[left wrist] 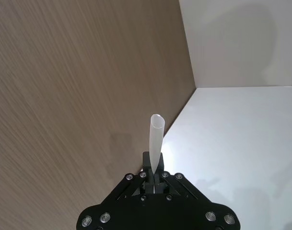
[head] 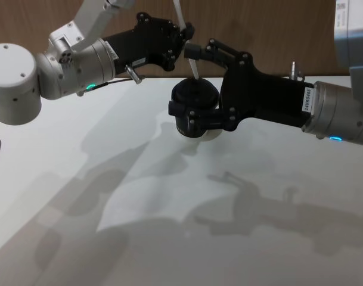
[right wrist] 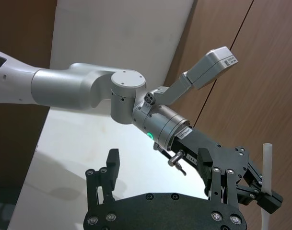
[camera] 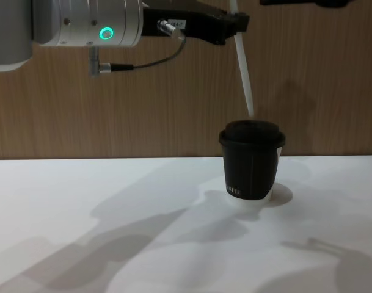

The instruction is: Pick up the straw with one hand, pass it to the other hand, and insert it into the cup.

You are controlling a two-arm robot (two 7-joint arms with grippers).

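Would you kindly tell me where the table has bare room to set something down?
The white table is bare from the cup to its near edge. It is crowded above the cup, where the left gripper holds the straw beside the right gripper.

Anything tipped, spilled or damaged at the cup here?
Nothing stands out. The cup stands upright on the table with its lid on. The left claw holds the straw slightly tilted, its lower tip just above the lid.
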